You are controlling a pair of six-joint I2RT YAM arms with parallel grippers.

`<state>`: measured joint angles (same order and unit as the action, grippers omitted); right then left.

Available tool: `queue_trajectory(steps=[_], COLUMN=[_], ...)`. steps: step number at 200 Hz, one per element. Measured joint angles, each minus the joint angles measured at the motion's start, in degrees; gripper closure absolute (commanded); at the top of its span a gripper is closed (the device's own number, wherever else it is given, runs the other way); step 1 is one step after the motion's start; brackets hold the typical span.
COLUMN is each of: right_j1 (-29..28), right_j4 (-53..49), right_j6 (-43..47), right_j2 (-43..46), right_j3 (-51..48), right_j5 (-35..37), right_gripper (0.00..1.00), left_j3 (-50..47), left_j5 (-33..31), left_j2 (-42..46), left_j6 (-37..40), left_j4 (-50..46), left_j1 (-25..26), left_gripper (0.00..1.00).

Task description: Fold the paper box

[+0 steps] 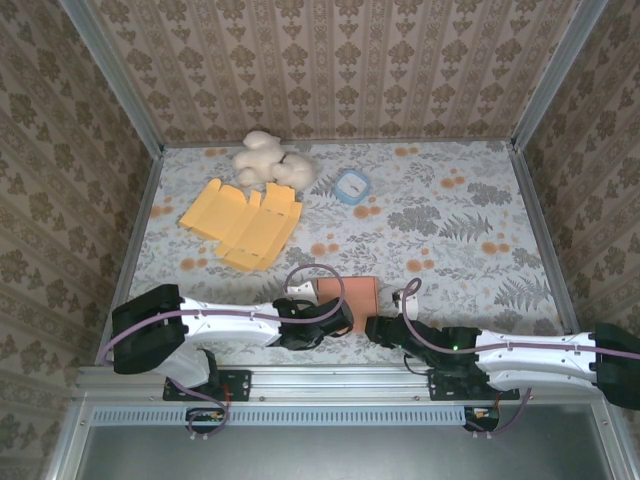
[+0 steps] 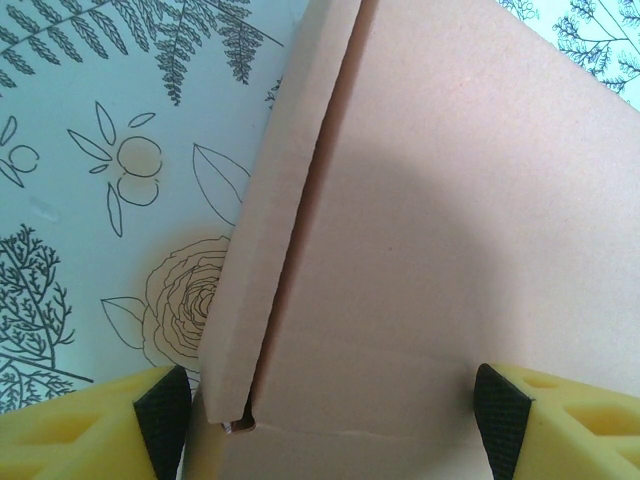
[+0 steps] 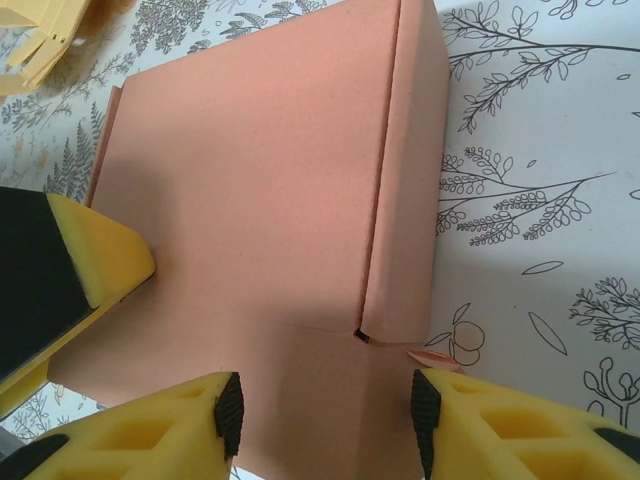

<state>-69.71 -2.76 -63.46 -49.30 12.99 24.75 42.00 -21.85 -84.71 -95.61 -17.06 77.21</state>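
Floral table (image 1: 450, 220), near edge: paper box (image 1: 350, 296), brown, lid down, between both arms. Your left gripper (image 2: 330, 420): jaws spread astride its front. Your right gripper (image 3: 325, 410): jaws apart over the side flap (image 3: 400, 150), nothing pinched. Press that flap flush and square; avoid sliding the box.

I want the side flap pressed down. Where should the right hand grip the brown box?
Likely the side flap, at its near end, from the near edge: a small gap opens there, while the rest of the brown box lies flat.
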Motion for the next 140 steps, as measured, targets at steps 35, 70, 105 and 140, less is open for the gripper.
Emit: queue_trajectory(steps=[35, 70, 105, 140], right_j1=[0.0, 0.0, 0.0, 0.0], right_j4=[1.9, 3.0, 4.0, 3.8], right_j6=[-0.4, -1.0, -1.3, -1.2], right_j2=[0.1, 0.3, 0.5, 1.0], right_j3=[-0.5, -1.0, -1.6, -1.7], right_j5=[-1.6, -2.7, -3.7, -3.8], right_gripper=[0.50, 0.51, 0.51, 0.52], left_j3=[0.0, 0.0, 0.0, 0.0], left_j5=[0.0, 0.0, 0.0, 0.0], left_j2=[0.0, 0.0, -0.1, -0.1], left_j6=[0.0, 0.0, 0.0, 0.0], left_j4=[0.0, 0.0, 0.0, -0.1], left_j1=[0.0, 0.0, 0.0, 0.0], left_gripper=[0.23, 0.23, 0.23, 0.23])
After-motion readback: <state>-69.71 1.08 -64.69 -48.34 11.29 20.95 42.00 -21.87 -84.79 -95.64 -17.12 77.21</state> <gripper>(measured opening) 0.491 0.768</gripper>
